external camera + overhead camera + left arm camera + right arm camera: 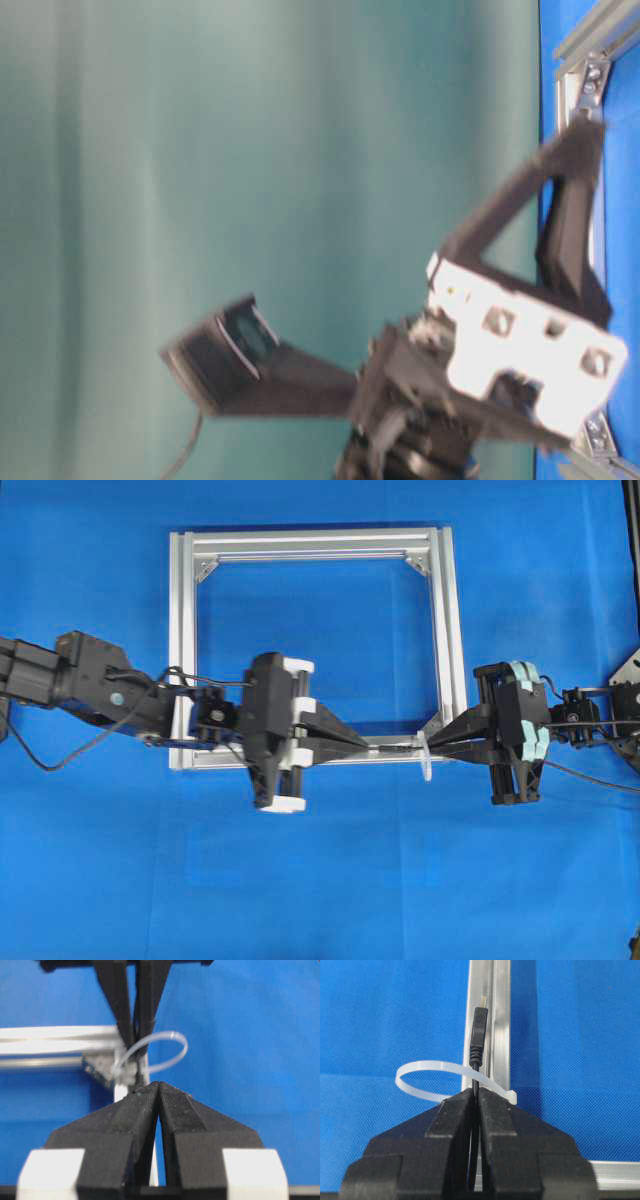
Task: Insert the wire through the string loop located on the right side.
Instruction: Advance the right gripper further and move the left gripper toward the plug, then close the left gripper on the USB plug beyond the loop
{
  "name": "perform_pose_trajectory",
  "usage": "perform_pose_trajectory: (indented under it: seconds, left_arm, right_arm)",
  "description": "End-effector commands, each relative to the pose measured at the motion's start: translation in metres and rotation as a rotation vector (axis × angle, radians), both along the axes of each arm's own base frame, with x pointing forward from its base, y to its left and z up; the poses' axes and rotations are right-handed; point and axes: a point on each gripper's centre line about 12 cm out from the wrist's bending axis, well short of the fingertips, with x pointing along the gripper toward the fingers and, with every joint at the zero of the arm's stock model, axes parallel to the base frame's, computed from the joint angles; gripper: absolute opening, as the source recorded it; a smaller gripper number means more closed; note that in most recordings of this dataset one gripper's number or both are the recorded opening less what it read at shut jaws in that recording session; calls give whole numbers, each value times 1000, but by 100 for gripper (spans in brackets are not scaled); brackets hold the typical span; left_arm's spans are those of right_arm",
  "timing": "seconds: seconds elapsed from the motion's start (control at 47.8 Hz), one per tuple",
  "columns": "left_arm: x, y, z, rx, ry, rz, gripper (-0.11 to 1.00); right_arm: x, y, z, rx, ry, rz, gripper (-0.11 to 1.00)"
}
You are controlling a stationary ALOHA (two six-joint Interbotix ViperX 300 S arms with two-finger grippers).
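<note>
A square silver aluminium frame [310, 550] lies on blue cloth [320, 880]. At its lower right corner the thin translucent string loop [427, 1075] curls, the black wire [478, 1035] passing through, pinched by the right gripper [475, 1097]. The left gripper [157, 1087] faces it, jaws closed, the wire's plug end in sight just beyond the loop

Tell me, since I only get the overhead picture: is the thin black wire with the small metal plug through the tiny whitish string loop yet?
Observer: The right wrist view shows the thin black wire crossing the tiny whitish string loop, with its plug end beyond the band.
Operator: Who holds it?
Observer: The right fingers are shut on the wire just behind the loop.
Operator: And the other ones?
Observer: In the left wrist view the left fingers are shut, tips facing the loop. I cannot tell whether they pinch the wire.
</note>
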Motion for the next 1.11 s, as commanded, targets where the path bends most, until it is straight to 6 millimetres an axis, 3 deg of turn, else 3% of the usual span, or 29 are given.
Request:
perform_pose_trajectory:
  seconds: [0.0,0.209,0.649,0.712,0.942,1.005,1.088]
  left_arm:
    - [16,-4,17,-3,-32,-8,0]
    - [30,-6,19,-3,-17,-10,0]
    - [31,-7,12,1,18,-13,3]
    - [32,-7,12,0,17,-12,14]
    - [34,-7,13,0,12,-13,83]
    - [34,-7,14,-1,11,-12,90]
    - [34,-7,13,0,12,-13,86]
  right_arm:
    - [5,0,6,2,-31,0,-2]
    - [6,1,7,2,-32,1,-2]
    - [6,1,7,3,-32,0,-2]
    - [6,1,7,3,-32,0,-2]
    - [6,1,7,3,-32,0,-2]
    - [6,1,7,2,-32,1,-2]
    - [6,1,7,3,-32,0,-2]
